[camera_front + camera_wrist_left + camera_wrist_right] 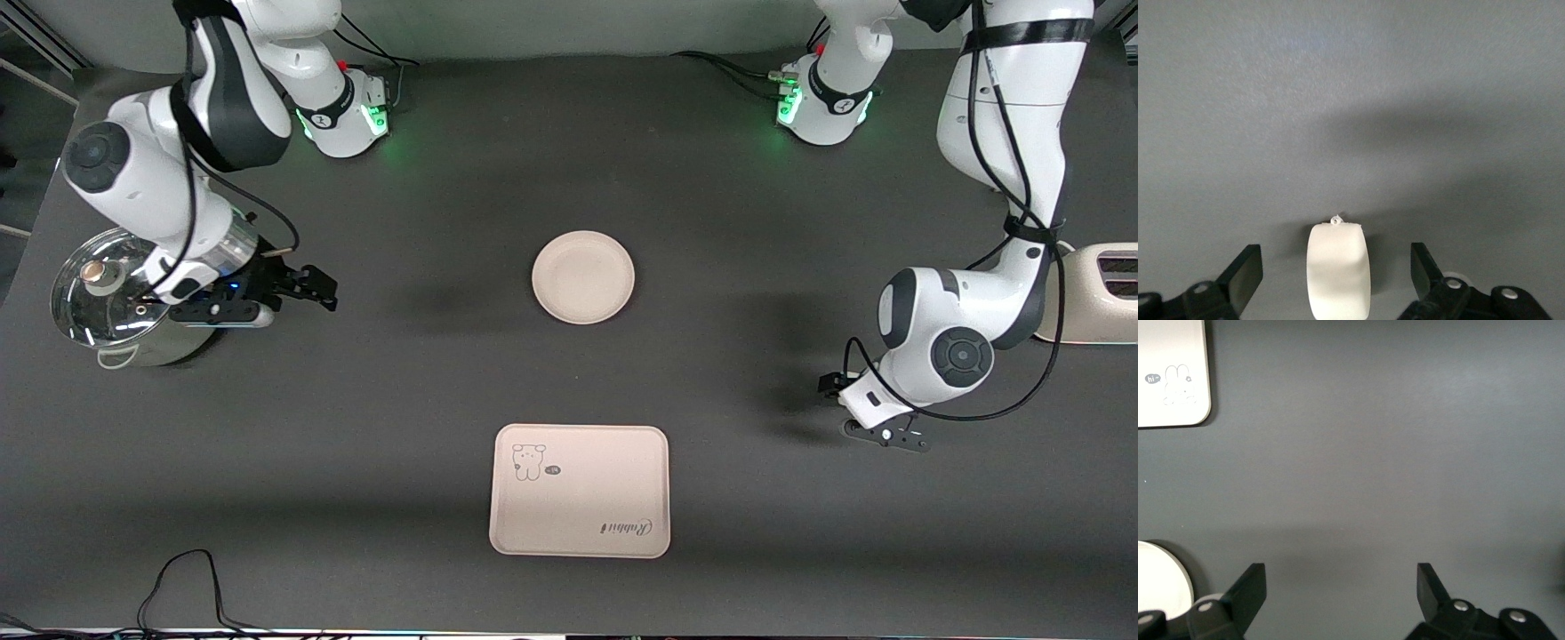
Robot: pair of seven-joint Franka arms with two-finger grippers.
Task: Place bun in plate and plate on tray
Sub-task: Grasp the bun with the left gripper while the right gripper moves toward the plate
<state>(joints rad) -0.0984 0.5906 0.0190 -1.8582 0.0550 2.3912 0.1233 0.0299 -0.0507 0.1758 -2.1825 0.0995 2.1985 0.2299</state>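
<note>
— Between the left gripper's [1337,280] spread fingers [1243,275], does anything sit?

— Yes, one bun [1339,270], white and rounded, lies on the table [1351,100] in the gap, touching neither finger. Only the left wrist view shows it; from the front camera the arm's own body hides it, and that gripper [876,433] hangs low over the left arm's end of the table.

— And the right gripper?

— Over the table beside a lidded cream pot [116,302] at the right arm's end. Its wrist view shows the right gripper [1341,600] wide open with nothing in it, bare table between the fingers [1245,593], plus a corner of the tray [1171,373] and an edge of the plate [1161,577].

— Where do those lie?

— One plate [583,276] sits mid-table, nothing on it. One tray [580,490] lies nearer the front camera than the plate, well apart from it, its bear drawing and script showing.

— Anything else around?

— A cream toaster [1098,293] at the left arm's end, partly covered by that arm. Nothing stands between bun, plate and tray. Two arms, two grippers, both open.
</note>
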